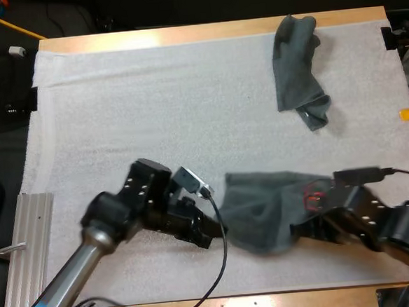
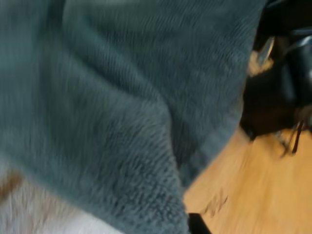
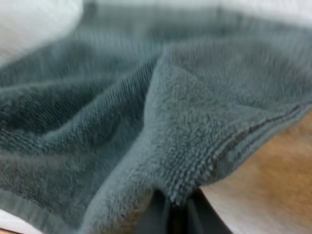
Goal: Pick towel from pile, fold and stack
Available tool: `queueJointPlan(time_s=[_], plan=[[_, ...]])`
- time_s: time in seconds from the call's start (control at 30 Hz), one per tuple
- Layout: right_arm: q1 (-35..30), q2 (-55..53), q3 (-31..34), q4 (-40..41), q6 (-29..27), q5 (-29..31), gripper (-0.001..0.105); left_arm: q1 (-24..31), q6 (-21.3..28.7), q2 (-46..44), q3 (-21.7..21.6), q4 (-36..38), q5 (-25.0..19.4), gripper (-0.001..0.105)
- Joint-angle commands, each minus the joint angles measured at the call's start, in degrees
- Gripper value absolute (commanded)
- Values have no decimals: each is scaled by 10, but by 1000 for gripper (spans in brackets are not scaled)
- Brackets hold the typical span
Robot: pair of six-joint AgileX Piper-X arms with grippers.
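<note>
Rumpled grey-green towel [image 1: 261, 216] hangs bunched; fingers of right gripper [image 3: 173, 210] pinch its hem; left gripper [image 1: 217, 231]: closed on its other end.

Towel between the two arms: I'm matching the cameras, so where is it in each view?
High view: the towel sits at the white mat's near side, between the left end effector and the right end effector.
Left wrist view: the towel is close up, beside the bare wooden table.
Right wrist view: the towel has its hem pinched in the right end effector.
Shared landmark: the wooden table along the mat's near edge.
</note>
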Motion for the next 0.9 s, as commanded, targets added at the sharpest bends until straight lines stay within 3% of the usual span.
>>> queueJointPlan(time_s=[0.0,0.23,0.37,0.6,0.73,0.87], plan=[[0,-9,-22,10,5,2,0,0,-24,-24,-25,2,-4,0],[0,-15,-105,59,2,-11,0,0,-71,-85,-103,20,-5,0],[0,-15,-144,98,2,-24,0,0,-61,-117,-129,92,-50,0],[0,-15,-157,117,4,-132,0,0,-45,-169,-131,193,-109,0],[0,-7,-149,98,4,-135,0,0,-16,-171,-125,221,-148,0],[0,18,-103,33,-5,-135,0,0,6,-154,-85,198,-204,0]])
